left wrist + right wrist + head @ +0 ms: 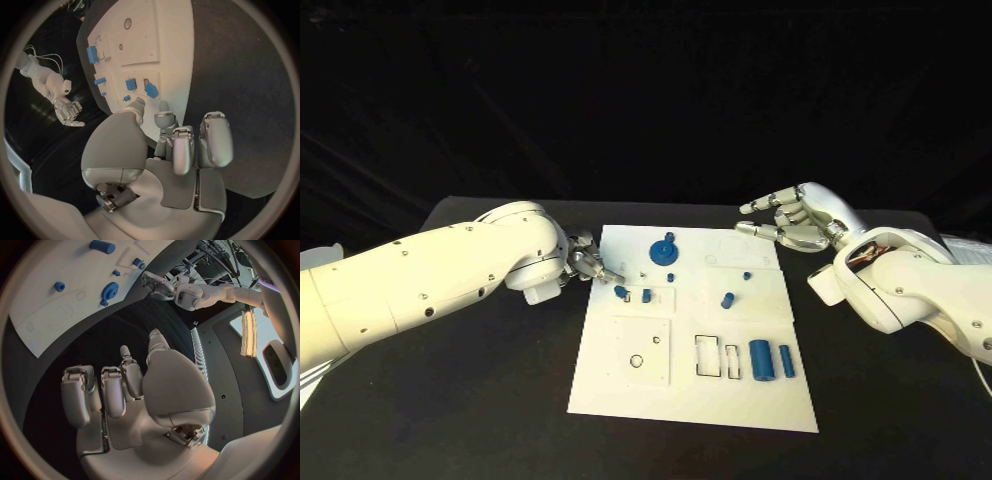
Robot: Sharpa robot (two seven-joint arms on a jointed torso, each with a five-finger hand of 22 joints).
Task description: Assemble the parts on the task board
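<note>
The white task board [697, 395] lies in the middle of the table. On it are a blue gear [664, 250] at the far end, several small blue pegs such as [728, 299], and a large blue cylinder [762, 359] next to a thinner one [788, 361]. My left hand [586, 260] is at the board's left edge, its fingertips just short of a small blue peg [620, 292]. In the left wrist view that hand [169, 145] has its thumb and one finger apart over the board edge [169, 50], near the peg [150, 90], with nothing between them. My right hand [798, 220] hovers off the board's far right corner, fingers apart and holding nothing.
The black table [473, 400] surrounds the board, with bare room on both sides and in front. In the right wrist view my right hand [125, 390] is over the dark table beside the board [62, 315], with the gear [110, 291] beyond it.
</note>
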